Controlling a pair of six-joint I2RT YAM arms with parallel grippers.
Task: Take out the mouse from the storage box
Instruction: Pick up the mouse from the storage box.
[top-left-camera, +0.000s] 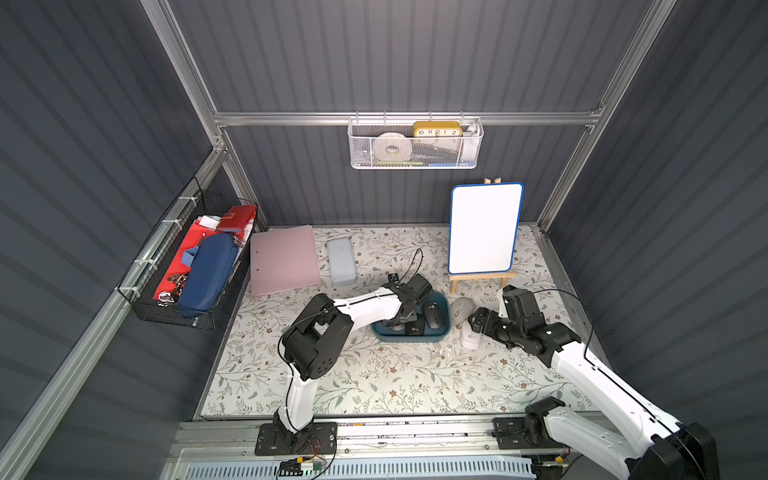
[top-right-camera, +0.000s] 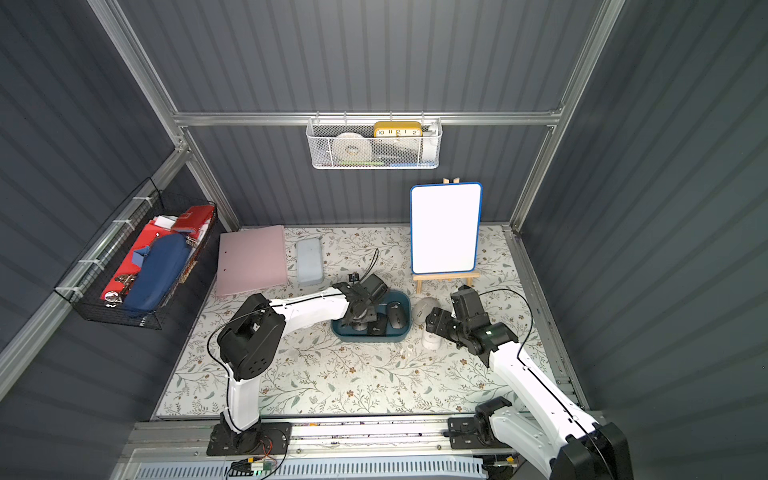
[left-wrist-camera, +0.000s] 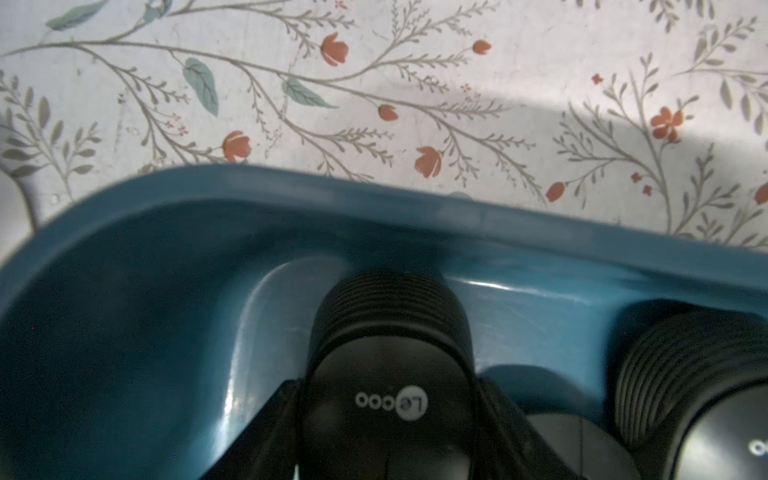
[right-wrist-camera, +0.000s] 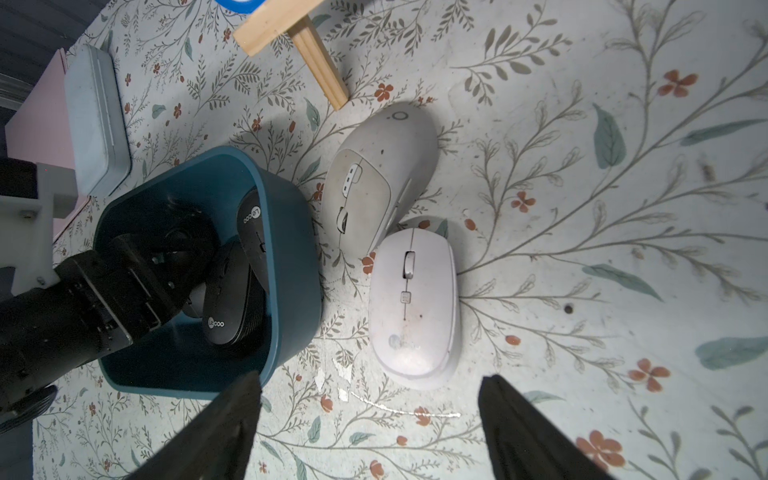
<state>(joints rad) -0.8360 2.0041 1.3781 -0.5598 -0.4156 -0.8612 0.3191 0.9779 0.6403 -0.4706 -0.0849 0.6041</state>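
The dark teal storage box (top-left-camera: 415, 337) (top-right-camera: 374, 337) sits mid-table and holds several black mice (top-left-camera: 434, 318). My left gripper (top-left-camera: 399, 322) (top-right-camera: 359, 320) reaches down into it. In the left wrist view its fingers lie against both sides of a black mouse (left-wrist-camera: 386, 332) with a white logo, near the box wall (left-wrist-camera: 415, 208). Another black mouse (left-wrist-camera: 685, 374) lies beside it. My right gripper (top-left-camera: 474, 322) (right-wrist-camera: 370, 395) hovers open just right of the box (right-wrist-camera: 291, 266), holding nothing. Below it, a beige mouse (right-wrist-camera: 378, 174) and a white mouse (right-wrist-camera: 411, 307) rest on the mat.
A whiteboard on a wooden easel (top-left-camera: 484, 228) stands behind the right gripper. A pale-blue case (top-left-camera: 341, 262) and a pink folder (top-left-camera: 282, 259) lie at the back left. A white mesh basket (top-left-camera: 415, 143) hangs on the back wall. A black wire basket (top-left-camera: 195, 262) hangs on the left wall.
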